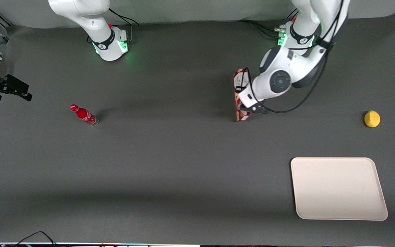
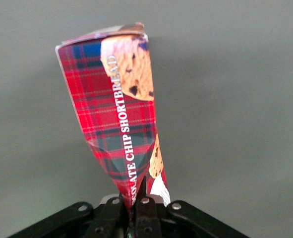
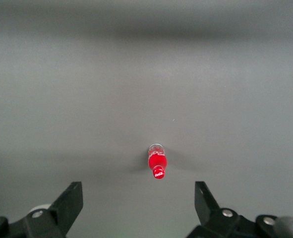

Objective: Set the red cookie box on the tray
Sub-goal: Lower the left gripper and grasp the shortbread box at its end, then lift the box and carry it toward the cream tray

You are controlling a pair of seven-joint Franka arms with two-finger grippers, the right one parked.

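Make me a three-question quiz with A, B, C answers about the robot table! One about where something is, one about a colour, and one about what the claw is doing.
1. Where is the tray?
A. nearer the front camera than the lemon
B. under the red bottle
C. on the red cookie box

2. What colour is the tray?
A. blue
B. cream-white
C. black

3. What is the gripper doing?
A. hanging open over the tray
B. holding the bottle
C. shut on the red cookie box

Answers:
1 A, the tray lies closer to the camera than the lemon.
2 B, its surface is pale cream.
3 C, the wrist view shows the fingers pinching the carton's end.
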